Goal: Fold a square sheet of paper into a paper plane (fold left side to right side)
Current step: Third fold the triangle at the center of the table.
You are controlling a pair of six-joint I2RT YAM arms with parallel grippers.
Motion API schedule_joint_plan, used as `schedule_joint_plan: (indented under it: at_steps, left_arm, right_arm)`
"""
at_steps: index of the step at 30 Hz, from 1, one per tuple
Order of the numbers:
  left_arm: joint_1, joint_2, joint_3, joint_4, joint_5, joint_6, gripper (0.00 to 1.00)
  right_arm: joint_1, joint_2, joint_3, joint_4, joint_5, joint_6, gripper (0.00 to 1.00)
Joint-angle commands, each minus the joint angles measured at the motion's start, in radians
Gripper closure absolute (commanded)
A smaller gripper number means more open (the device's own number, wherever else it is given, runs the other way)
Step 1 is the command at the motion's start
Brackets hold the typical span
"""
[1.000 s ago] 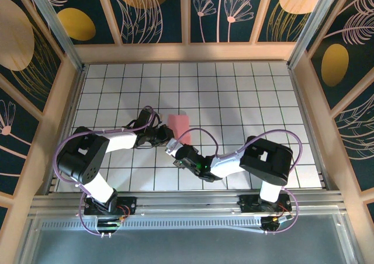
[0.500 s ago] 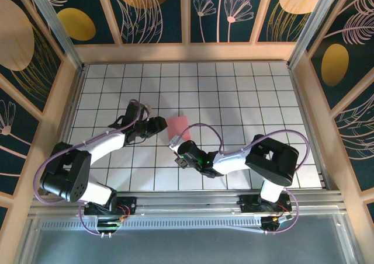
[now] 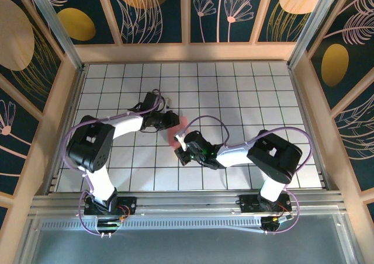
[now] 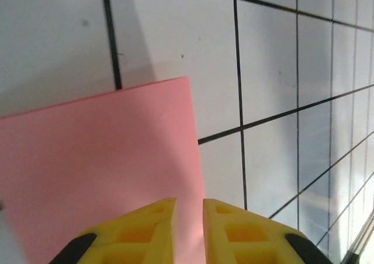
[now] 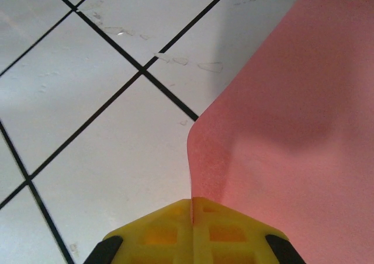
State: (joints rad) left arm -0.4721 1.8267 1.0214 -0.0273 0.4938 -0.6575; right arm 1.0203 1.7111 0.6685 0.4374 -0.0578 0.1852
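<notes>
Right wrist view gives you the clearest reading: the right end effector (image 5: 191, 201) is closed on the edge of the paper (image 5: 292, 129), and the sheet rises from the pinch in a soft curve, so that part of it is off the surface (image 5: 87, 118). In the left wrist view, the left end effector (image 4: 189, 201) hangs over the paper close to one of its corners. Its jaws stand a narrow gap apart, and pink shows through the gap, so you should treat it as holding nothing. From the top external view, the paper (image 3: 174, 135) sits near the middle of the surface, a little toward the near edge. It lies between the two end effectors, which crowd in on it from either side and cover much of it. As for progress, I judge you to be early in the task. The paper reads as a plain flat piece with straight edges and a square corner. There is no pointed nose, no centre crease and no dart shape anywhere. Whether it is already doubled over, the views do not tell. The raised edge suggests a fold is in hand but not yet laid down or pressed. Carrying that edge across, flattening the crease and making the later folds that shape the plane all remain for you to do.
</notes>
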Motion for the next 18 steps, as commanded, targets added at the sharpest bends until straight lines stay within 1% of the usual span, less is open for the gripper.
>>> schedule_joint_plan:
  at_steps: [1, 6, 11, 18]
  left_arm:
    - [-0.02, 0.068, 0.047, -0.057, 0.002, 0.052, 0.84]
    - [-0.034, 0.135, 0.056, -0.068, -0.039, 0.064, 0.89]
    - [-0.042, 0.158, 0.044, -0.076, -0.079, 0.076, 0.92]
    - [-0.046, 0.17, 0.039, -0.079, -0.1, 0.081, 0.94]
  right_arm:
    - [-0.02, -0.028, -0.008, 0.026, -0.085, 0.048, 1.0]
    - [-0.046, -0.033, -0.014, 0.027, -0.148, 0.072, 1.0]
    - [-0.085, -0.04, -0.017, 0.029, -0.212, 0.12, 1.0]
    - [-0.153, -0.043, -0.028, 0.035, -0.281, 0.201, 1.0]
